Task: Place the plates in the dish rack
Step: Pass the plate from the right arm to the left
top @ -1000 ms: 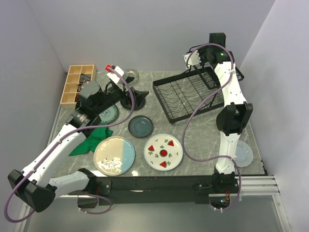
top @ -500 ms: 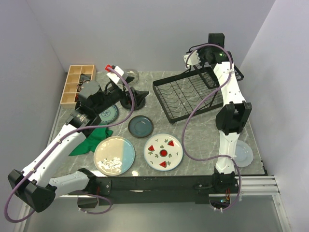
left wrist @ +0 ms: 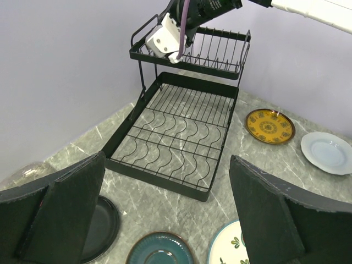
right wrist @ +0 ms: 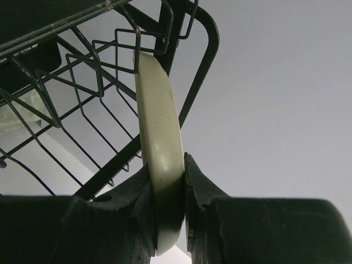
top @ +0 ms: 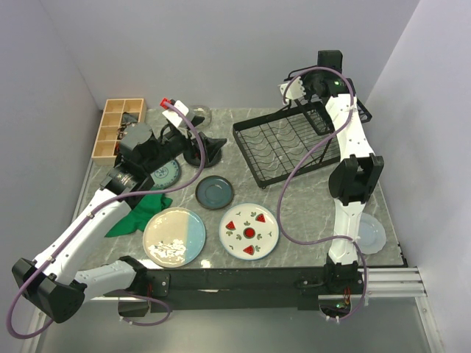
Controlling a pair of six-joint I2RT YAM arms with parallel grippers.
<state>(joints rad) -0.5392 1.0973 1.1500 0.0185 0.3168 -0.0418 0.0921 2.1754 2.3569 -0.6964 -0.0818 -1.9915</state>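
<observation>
The black wire dish rack (top: pixel 283 147) stands at the back right, and the left wrist view looks down into its slots (left wrist: pixel 176 143). My right gripper (top: pixel 293 90) is up at the rack's raised basket, shut on a cream plate (right wrist: pixel 159 137) held edge-on. That plate's top rim sits among the basket wires (right wrist: pixel 82 71). My left gripper (top: pixel 204 151) hovers open and empty over the table, left of the rack. On the table lie a slate-blue plate (top: pixel 214 192), a watermelon plate (top: pixel 249 230), a cream-and-blue plate (top: pixel 174 236), a pale white plate (top: pixel 370 232), a black plate (left wrist: pixel 102 225) and a yellow plate (left wrist: pixel 269 126).
A wooden compartment box (top: pixel 118 126) stands at the back left. A green cloth (top: pixel 140 213) lies under my left arm beside a teal patterned plate (top: pixel 165 173). A clear glass plate (top: pixel 200 114) lies by the back wall. Walls close in behind and to the right.
My right gripper has edged slightly left at the upper basket with the cream plate. The left arm and the plates on the table have not moved.
</observation>
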